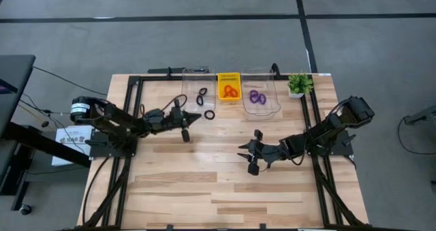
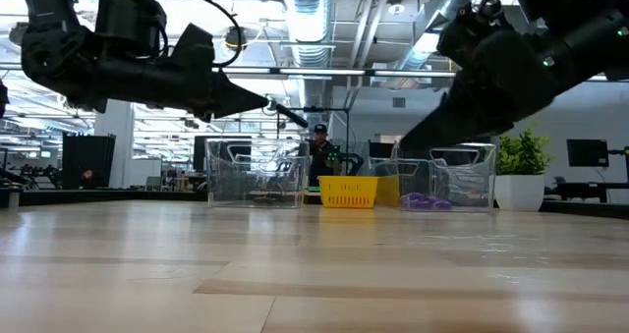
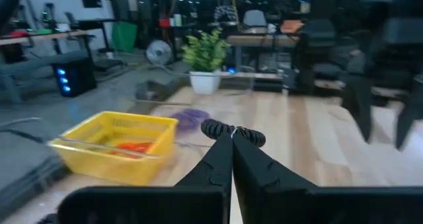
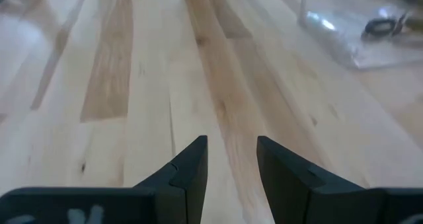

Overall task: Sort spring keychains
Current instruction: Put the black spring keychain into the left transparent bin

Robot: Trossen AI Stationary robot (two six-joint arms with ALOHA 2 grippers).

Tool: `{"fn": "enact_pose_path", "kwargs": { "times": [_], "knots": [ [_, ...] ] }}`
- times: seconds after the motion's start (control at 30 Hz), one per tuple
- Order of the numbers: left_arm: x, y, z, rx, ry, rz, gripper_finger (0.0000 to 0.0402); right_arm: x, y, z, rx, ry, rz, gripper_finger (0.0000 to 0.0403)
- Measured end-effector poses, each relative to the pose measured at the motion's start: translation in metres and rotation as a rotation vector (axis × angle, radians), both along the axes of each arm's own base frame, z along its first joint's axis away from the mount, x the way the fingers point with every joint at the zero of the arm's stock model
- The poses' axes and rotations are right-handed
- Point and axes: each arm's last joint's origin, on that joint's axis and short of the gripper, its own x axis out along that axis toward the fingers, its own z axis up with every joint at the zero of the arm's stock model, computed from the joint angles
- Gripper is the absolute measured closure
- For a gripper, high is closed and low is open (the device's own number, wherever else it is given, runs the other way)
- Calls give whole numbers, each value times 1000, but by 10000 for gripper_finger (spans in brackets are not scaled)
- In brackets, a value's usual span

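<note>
The left jaws [image 3: 231, 139] are pressed together on a small black coiled spring keychain [image 3: 232, 131], which hangs across their tips above the pale wooden tabletop [image 1: 204, 190], just beside the near corner of the left clear plastic bin [image 1: 198, 88]. In the high view the left jaws sit at [image 1: 197, 115], with that keychain showing just past them [image 1: 209, 114]. Two more black coiled keychains [image 1: 202, 96] lie inside that left bin. The small yellow plastic basket [image 1: 229, 77] between the two bins holds orange-red coiled keychains [image 1: 230, 90], and the right clear plastic bin [image 1: 259, 88] holds purple coiled keychains [image 1: 256, 97]. A small green potted plant in a white pot [image 1: 298, 85] stands at the far right corner, beside the right bin.

The right jaws [image 4: 231, 159] are spread apart with nothing between them, hovering over bare wood near the middle of the tabletop [image 1: 246, 156], well apart from the bins. In the low view a person [image 2: 319, 141] stands in the room behind the bins.
</note>
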Motion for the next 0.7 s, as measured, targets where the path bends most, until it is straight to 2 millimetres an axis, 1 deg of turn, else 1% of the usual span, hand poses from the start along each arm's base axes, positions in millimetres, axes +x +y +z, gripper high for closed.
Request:
{"fn": "enact_pose_path", "kwargs": {
  "times": [0.13,0.5,0.7],
  "knots": [
    [-2,8,4,-2,-22,37,396,-3,1,-4,13,37,-11,282],
    [-7,8,19,6,-95,43,396,-5,9,-2,20,19,21,282],
    [-8,12,21,10,-102,88,396,-5,9,-2,0,22,32,282]
  ]
}}
